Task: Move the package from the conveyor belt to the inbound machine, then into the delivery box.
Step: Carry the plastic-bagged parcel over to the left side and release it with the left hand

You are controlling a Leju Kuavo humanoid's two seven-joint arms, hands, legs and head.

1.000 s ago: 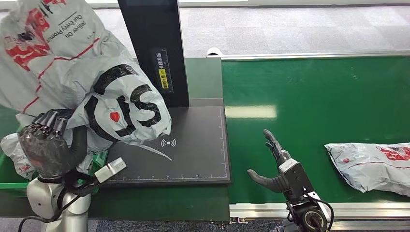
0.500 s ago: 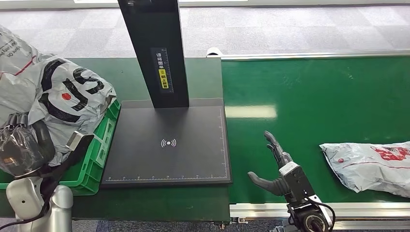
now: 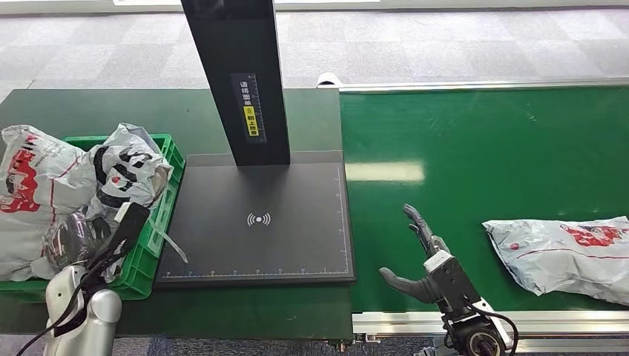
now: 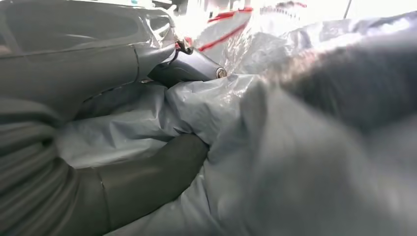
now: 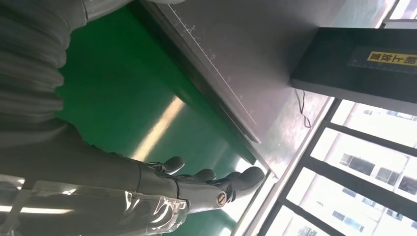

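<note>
Left hand (image 3: 70, 239) gripping grey package (image 3: 122, 172), lowering it into green delivery box (image 3: 159, 215). Right hand (image 3: 423, 256) waiting, fingers spread, empty; next package (image 3: 567, 251) lying beyond, long axis along conveyor belt (image 3: 482, 148).

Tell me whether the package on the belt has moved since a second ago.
Yes. The package has slid left along the conveyor belt, nearer the black scanner platform.

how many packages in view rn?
3: two in the green delivery box, a red-printed one and a black-printed one at the left hand; one on the conveyor belt, right. More may be hidden.
</note>
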